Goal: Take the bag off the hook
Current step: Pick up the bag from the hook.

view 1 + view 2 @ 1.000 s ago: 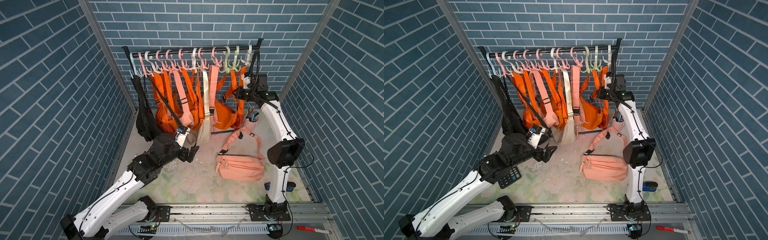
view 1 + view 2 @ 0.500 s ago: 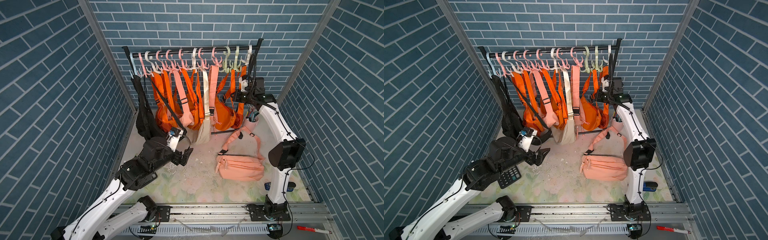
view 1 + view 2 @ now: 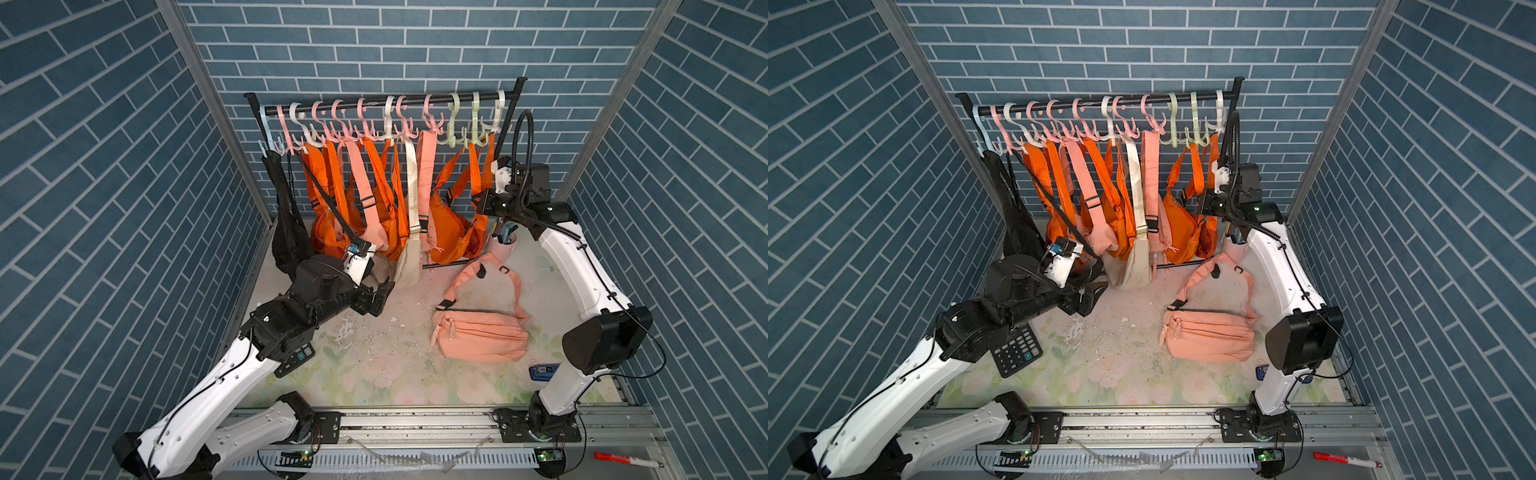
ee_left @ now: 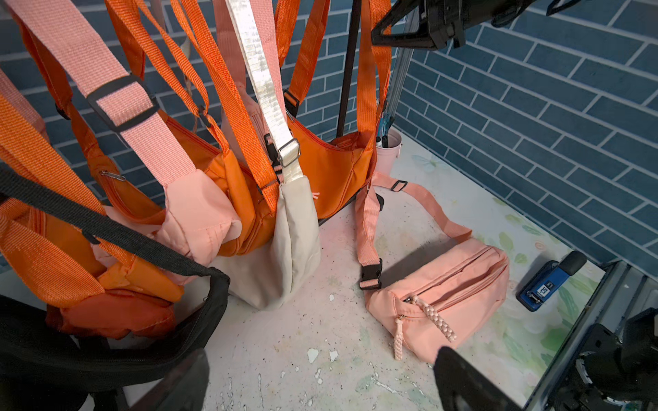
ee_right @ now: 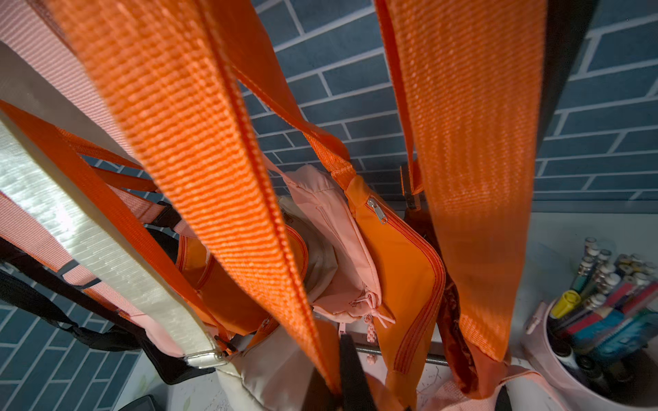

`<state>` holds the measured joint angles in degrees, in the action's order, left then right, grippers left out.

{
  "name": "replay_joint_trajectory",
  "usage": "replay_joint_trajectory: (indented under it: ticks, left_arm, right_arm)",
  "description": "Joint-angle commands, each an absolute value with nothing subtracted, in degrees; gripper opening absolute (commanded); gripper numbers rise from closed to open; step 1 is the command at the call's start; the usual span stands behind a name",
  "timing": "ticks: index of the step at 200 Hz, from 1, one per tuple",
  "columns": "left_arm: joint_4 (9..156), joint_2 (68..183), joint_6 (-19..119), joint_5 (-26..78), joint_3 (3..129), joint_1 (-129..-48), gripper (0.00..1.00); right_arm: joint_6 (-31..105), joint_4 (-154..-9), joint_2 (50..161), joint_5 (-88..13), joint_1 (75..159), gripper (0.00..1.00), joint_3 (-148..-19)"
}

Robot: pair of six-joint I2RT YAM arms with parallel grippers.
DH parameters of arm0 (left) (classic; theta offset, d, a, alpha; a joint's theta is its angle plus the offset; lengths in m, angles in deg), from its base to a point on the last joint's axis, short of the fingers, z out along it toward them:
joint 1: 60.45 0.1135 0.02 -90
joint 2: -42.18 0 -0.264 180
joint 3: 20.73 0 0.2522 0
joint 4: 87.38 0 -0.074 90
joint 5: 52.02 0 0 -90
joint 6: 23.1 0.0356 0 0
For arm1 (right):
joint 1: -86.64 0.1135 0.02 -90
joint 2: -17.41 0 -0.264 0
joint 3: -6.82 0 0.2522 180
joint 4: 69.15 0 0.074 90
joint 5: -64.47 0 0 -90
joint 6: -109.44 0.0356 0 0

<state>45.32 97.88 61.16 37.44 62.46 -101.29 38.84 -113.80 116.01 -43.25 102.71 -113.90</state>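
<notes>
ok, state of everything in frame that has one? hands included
Left hand: open, empty, high over the table.
Right hand: shut on an orange strap hung from the rail.
Pink bag: off the rail, flat on the table, zipped.
Cream bag: hung, bottom touching the table.
Black bag: hung at the rail's end.
Pen cup: upright, full.
Calculator: face up.
</notes>
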Motion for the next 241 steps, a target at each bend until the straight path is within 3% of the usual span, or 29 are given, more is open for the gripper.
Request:
replay_joint_trajectory:
  ticks: [1,241]
  left_arm:
    - [46.7,99.3,61.9,35.8,64.8,-101.0,0.99]
    - [62.6,130.0,66.8,30.3,90.5,-101.1,0.96]
  right_arm:
    - [35.9,-114.7,112.5,-41.3,102.8,0.00,-112.4]
    - [36.0,-115.0,96.2,-41.1,102.7,0.00,-102.9]
